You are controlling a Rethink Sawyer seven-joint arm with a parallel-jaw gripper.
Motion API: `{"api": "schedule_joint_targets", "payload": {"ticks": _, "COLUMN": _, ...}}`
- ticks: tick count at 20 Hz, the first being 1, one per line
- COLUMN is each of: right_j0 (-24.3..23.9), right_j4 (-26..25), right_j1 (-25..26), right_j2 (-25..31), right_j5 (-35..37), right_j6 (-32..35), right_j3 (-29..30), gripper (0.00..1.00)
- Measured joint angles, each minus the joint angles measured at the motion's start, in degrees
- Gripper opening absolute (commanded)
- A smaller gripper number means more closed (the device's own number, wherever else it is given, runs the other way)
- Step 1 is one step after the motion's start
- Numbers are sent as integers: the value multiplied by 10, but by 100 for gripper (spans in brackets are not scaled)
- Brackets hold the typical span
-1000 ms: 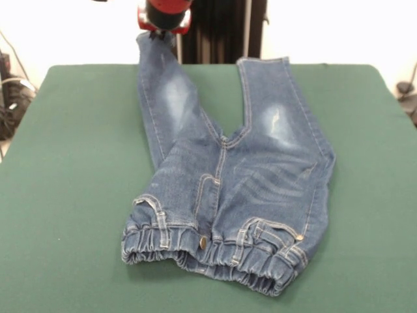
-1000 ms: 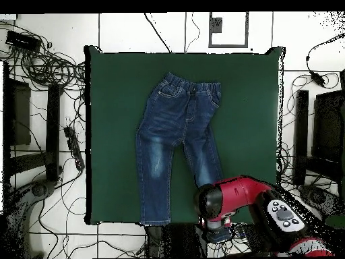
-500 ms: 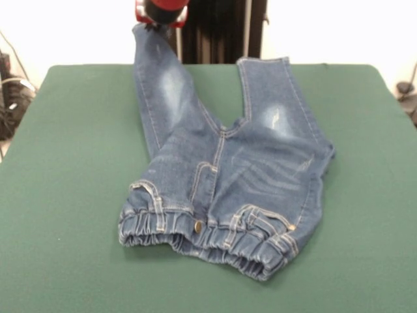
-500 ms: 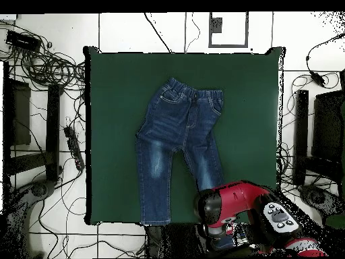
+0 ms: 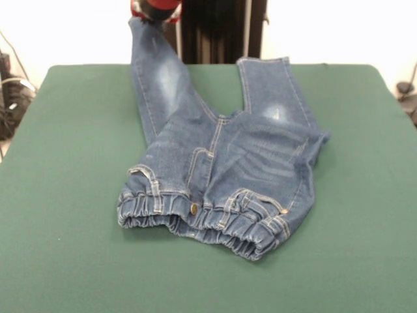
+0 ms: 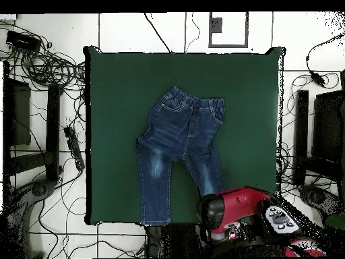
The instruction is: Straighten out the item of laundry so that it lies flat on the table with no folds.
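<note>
We take the jeans (image 5: 221,176) as our landmark and read the front view from left to right. To their left lies bare green table (image 5: 65,195). The left-hand leg rises from the crotch to the top edge, where its cuff meets the red gripper (image 5: 154,8). The cuff is lifted clear of the table's far edge, so we judge the gripper to be holding it, though its fingers are hidden behind cloth and casing and we cannot tell how they stand. Right of that leg, the second leg lies flat on the cloth, its cuff at the table's far edge. Nearer the camera, the gathered waistband (image 5: 195,225) sits puckered, and the right hip is bunched into creases (the worst of the folds are here).

In the overhead view the jeans (image 6: 178,152) lie near the table's middle, and the robot arm (image 6: 232,212) covers the cuff end of one leg at the table's edge.

Our judgement: the step in hand is a pull on one leg to draw the garment out lengthwise. The work is part done; folds remain at hip and waistband. The next move calls for laying this leg down flat and straight, then attending to the bunched hip, with care not to drag the garment off the table's edge.
</note>
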Motion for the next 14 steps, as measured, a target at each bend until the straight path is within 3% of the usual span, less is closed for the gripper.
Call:
{"api": "schedule_joint_targets", "payload": {"ticks": 6, "right_j0": -9, "right_j4": 0, "right_j1": -3, "right_j2": 1, "right_j5": -19, "right_j6": 0, "right_j3": 0, "gripper": 0}}
{"api": "schedule_joint_targets", "payload": {"ticks": 7, "right_j0": -16, "right_j4": 0, "right_j1": -8, "right_j2": 1, "right_j5": -36, "right_j6": 0, "right_j3": 0, "gripper": 100}}
{"api": "schedule_joint_targets", "payload": {"ticks": 14, "right_j0": -25, "right_j4": 0, "right_j1": -12, "right_j2": 1, "right_j5": -55, "right_j6": 0, "right_j3": 1, "gripper": 100}}
